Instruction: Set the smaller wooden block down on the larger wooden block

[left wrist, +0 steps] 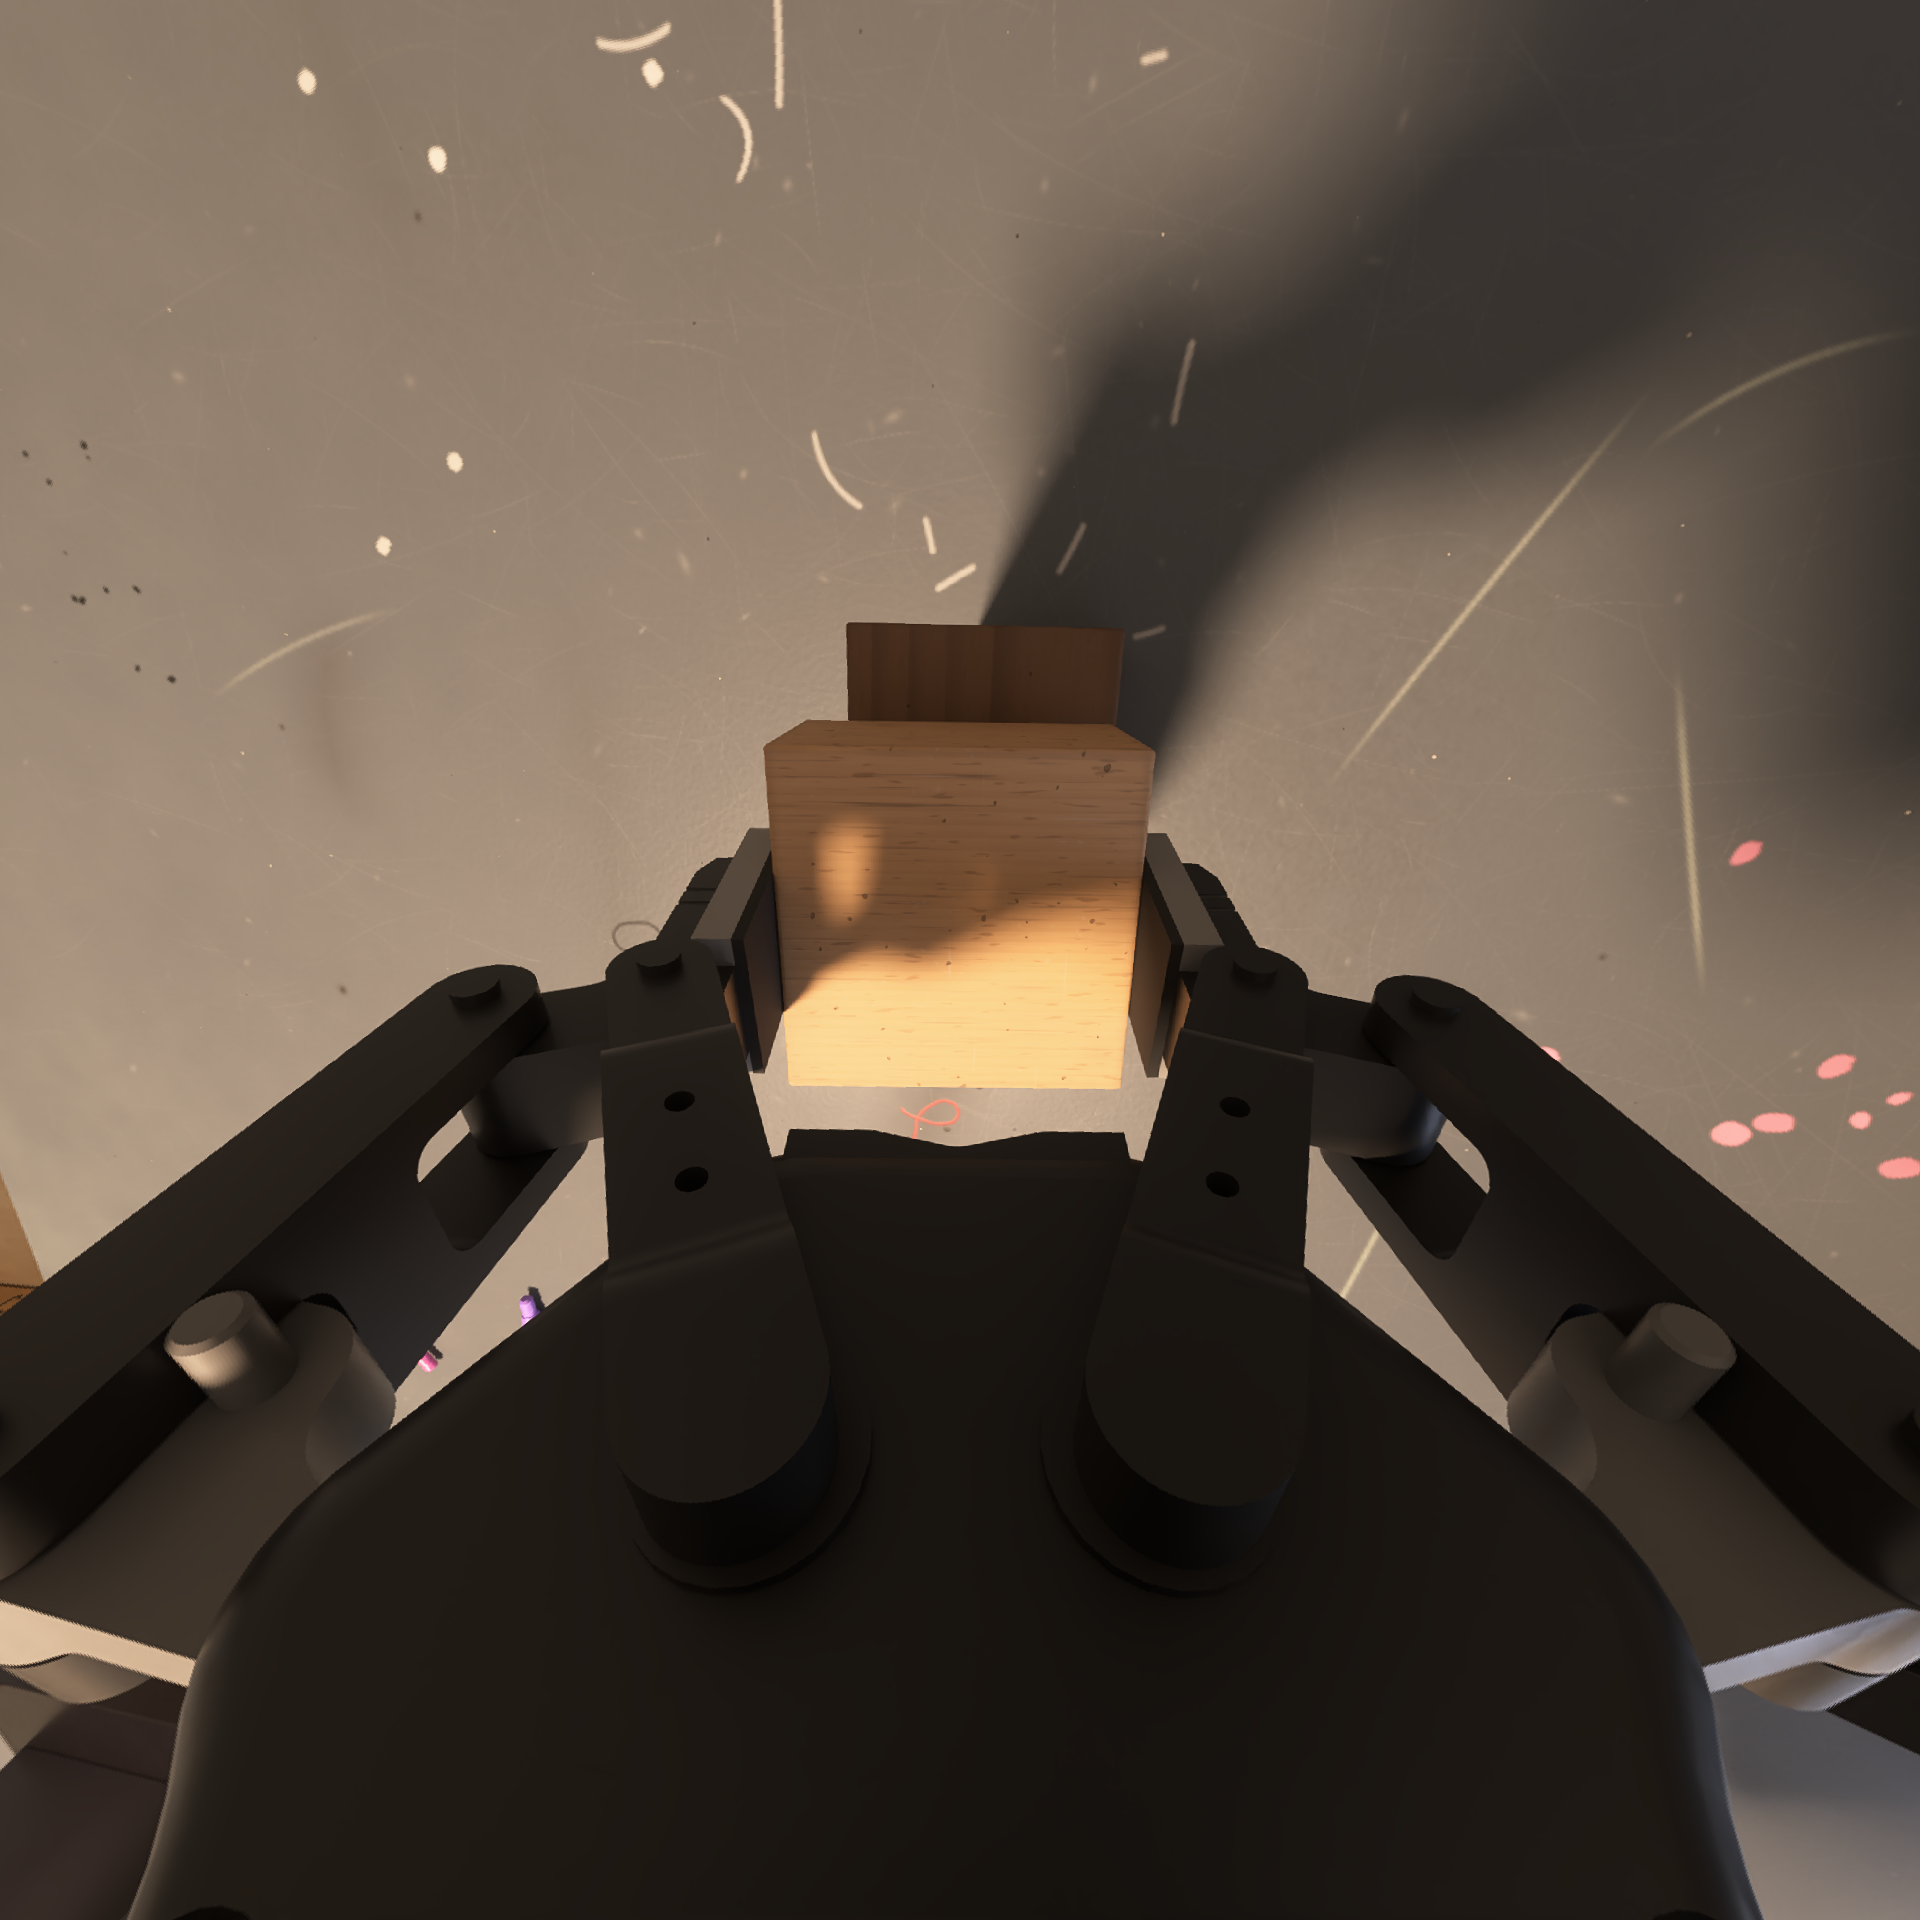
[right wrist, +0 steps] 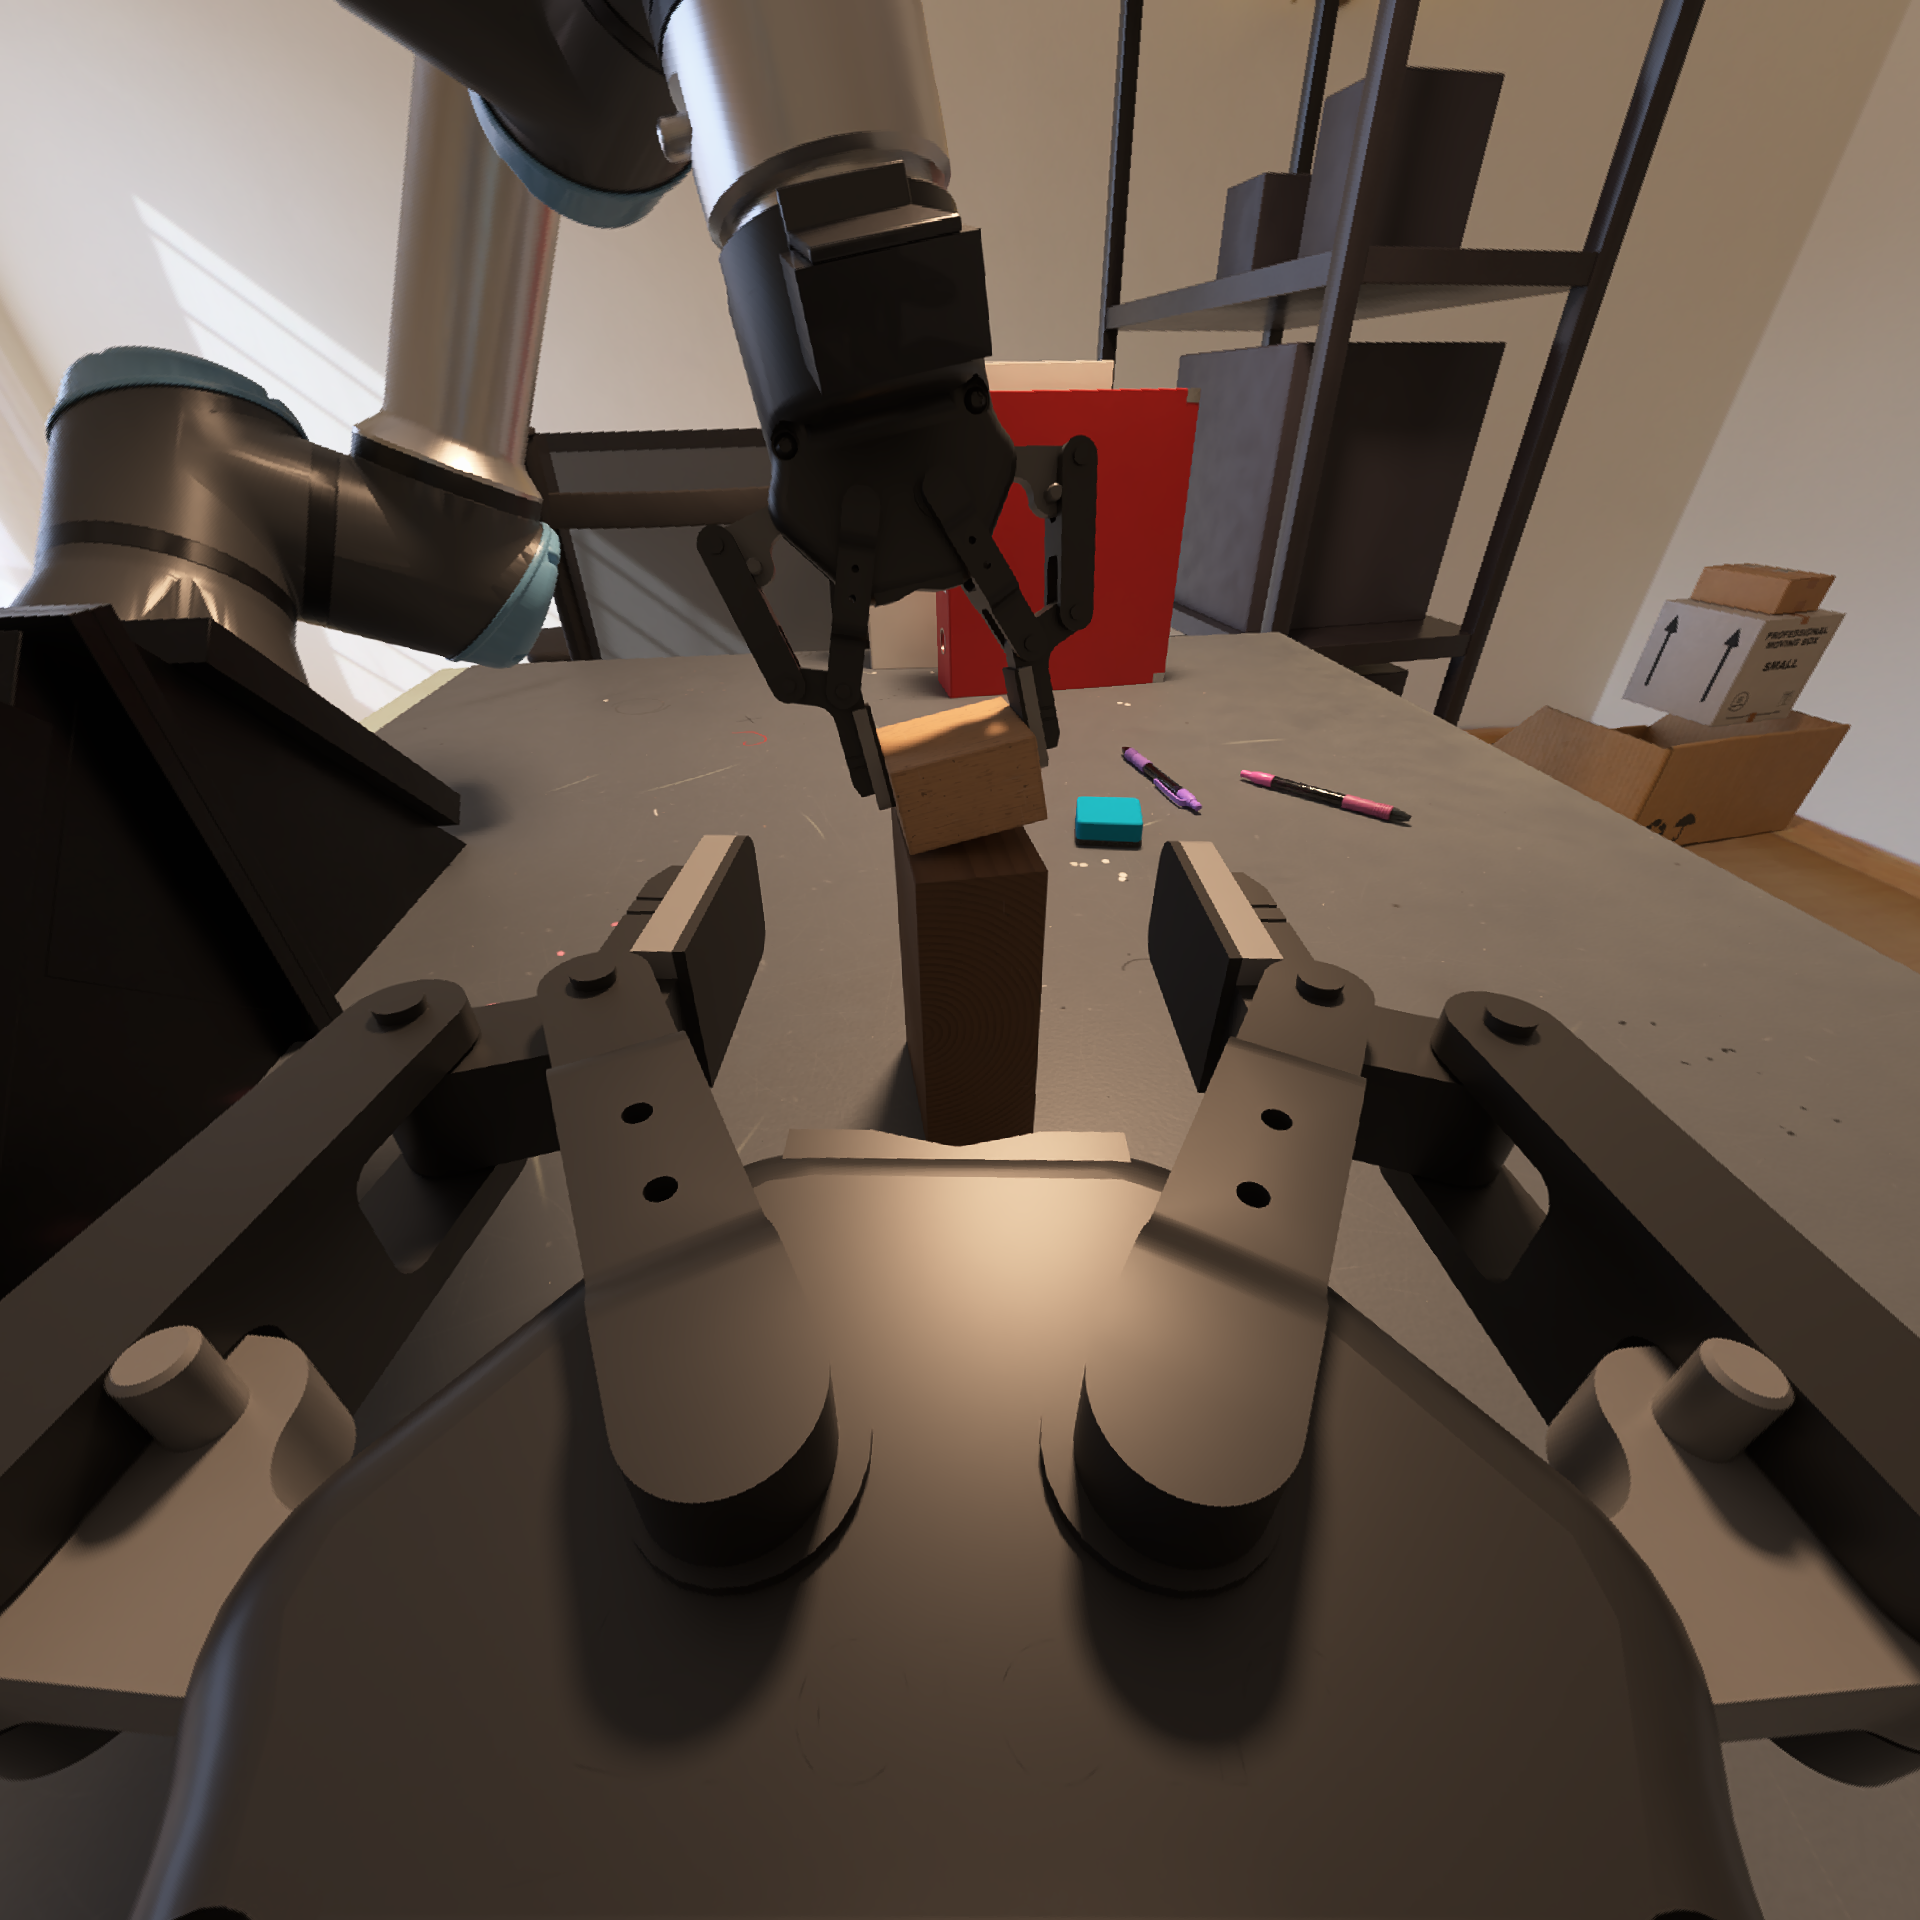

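My left gripper (left wrist: 958,914) is shut on the smaller, light wooden block (left wrist: 956,904), one finger on each side. The larger, dark wooden block (left wrist: 982,670) shows just beyond and below it. In the right wrist view the dark block (right wrist: 977,987) stands upright on the grey table (right wrist: 1455,935), and the light block (right wrist: 961,779) sits tilted at its top, held by the left gripper (right wrist: 951,743) from above. I cannot tell whether the two blocks touch. My right gripper (right wrist: 951,935) is open and empty, its fingers either side of the dark block and apart from it.
A teal eraser (right wrist: 1109,819), a purple pen (right wrist: 1162,779) and a pink marker (right wrist: 1325,796) lie right of the blocks. A red box (right wrist: 1091,540) stands behind them. A dark shelf unit (right wrist: 1351,343) and cardboard boxes (right wrist: 1704,727) are at the far right.
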Available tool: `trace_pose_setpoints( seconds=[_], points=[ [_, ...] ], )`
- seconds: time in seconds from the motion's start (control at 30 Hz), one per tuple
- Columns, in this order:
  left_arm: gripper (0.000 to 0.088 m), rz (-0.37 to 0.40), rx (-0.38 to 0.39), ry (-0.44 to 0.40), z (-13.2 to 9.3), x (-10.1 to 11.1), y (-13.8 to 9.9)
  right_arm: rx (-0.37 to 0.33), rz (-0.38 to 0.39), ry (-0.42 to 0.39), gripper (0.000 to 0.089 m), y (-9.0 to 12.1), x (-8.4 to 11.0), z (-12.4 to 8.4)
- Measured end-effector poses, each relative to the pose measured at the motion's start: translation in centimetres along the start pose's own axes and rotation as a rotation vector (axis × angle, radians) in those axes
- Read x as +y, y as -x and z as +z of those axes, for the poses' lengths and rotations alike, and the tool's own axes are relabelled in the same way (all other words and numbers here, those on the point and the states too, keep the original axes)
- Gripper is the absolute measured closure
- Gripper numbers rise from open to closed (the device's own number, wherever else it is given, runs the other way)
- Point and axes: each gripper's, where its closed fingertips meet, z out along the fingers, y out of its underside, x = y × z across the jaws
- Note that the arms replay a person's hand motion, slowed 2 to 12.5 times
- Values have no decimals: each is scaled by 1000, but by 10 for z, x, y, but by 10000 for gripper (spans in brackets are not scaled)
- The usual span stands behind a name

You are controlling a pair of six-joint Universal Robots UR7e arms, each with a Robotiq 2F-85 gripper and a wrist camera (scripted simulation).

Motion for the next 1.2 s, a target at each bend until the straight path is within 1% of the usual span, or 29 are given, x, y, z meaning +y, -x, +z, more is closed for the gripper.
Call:
trace_pose_setpoints(
  seconds=[0.67,1.2],
  points=[
    [348,11,-3,23,2,1,2,-5,5,2,232,0,1,0],
    [346,10,10,32,3,1,3,-6,8,6,232,0,2,1]
  ],
)
